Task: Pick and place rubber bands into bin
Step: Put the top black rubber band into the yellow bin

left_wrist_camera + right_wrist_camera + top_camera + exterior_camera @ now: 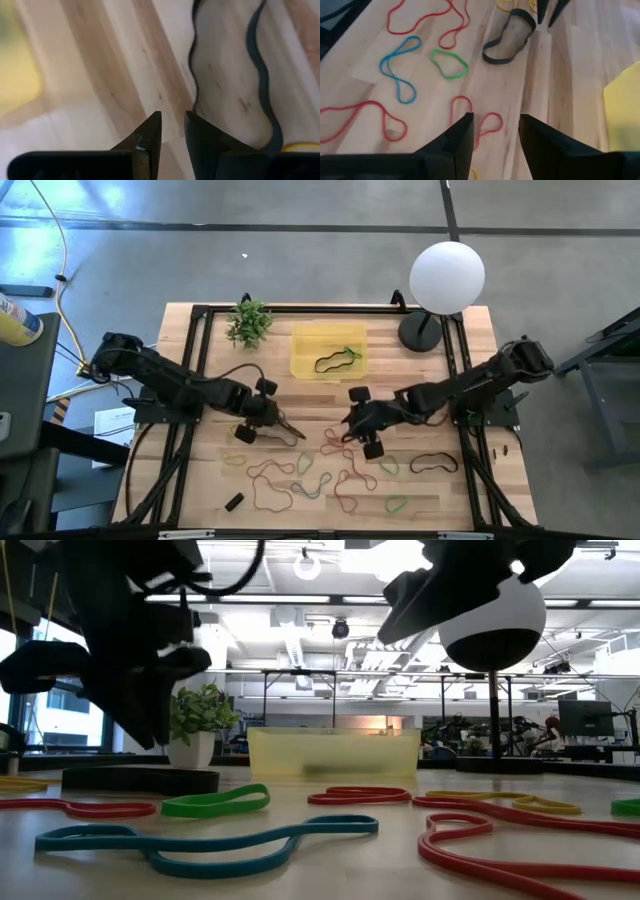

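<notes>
Rubber bands of several colours lie flat on the wooden table's near half point(330, 470), seen close in the low view as green point(215, 803), blue point(210, 840) and red point(360, 796). The yellow bin point(328, 350) point(333, 753) stands at the far middle with a black band point(330, 362) inside. My left gripper point(298, 434) point(173, 120) hovers low with its fingers a narrow gap apart, just short of a black band point(260, 75) point(510, 40). My right gripper point(347, 430) point(496, 122) is open above a red band point(480, 125).
A green plant point(249, 323) stands left of the bin, and a white globe lamp point(445, 280) on a black base stands to its right. A small black block point(234, 501) lies near the near edge. Black frame rails run along the table's sides.
</notes>
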